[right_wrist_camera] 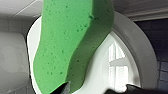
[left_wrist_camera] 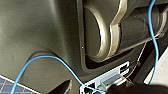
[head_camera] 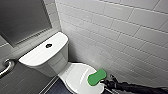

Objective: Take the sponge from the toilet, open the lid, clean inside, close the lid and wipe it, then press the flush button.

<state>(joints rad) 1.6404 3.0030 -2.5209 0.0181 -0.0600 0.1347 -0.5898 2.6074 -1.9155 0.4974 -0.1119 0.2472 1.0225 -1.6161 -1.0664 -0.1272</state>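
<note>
The white toilet [head_camera: 42,56] stands against the tiled wall with its lid [head_camera: 75,75] closed. On the tank top sits the dark round flush button [head_camera: 48,45]. The green sponge [head_camera: 96,76] lies on the lid's front right part. My right gripper [head_camera: 108,81] reaches in from the lower right, open, its fingertips right at the sponge's near end. In the right wrist view the sponge [right_wrist_camera: 70,45] looms large over the white lid [right_wrist_camera: 102,72], and the right gripper [right_wrist_camera: 98,88] has one dark fingertip against the sponge's edge. My left gripper [left_wrist_camera: 96,88] hangs open by the robot's own body.
A white tiled wall [head_camera: 120,30] runs close along the toilet's right side. A metal grab rail [head_camera: 6,66] is mounted at the left, below a dark panel [head_camera: 22,17]. Dark floor [head_camera: 57,88] shows beside the bowl. A blue cable [left_wrist_camera: 50,60] crosses the left wrist view.
</note>
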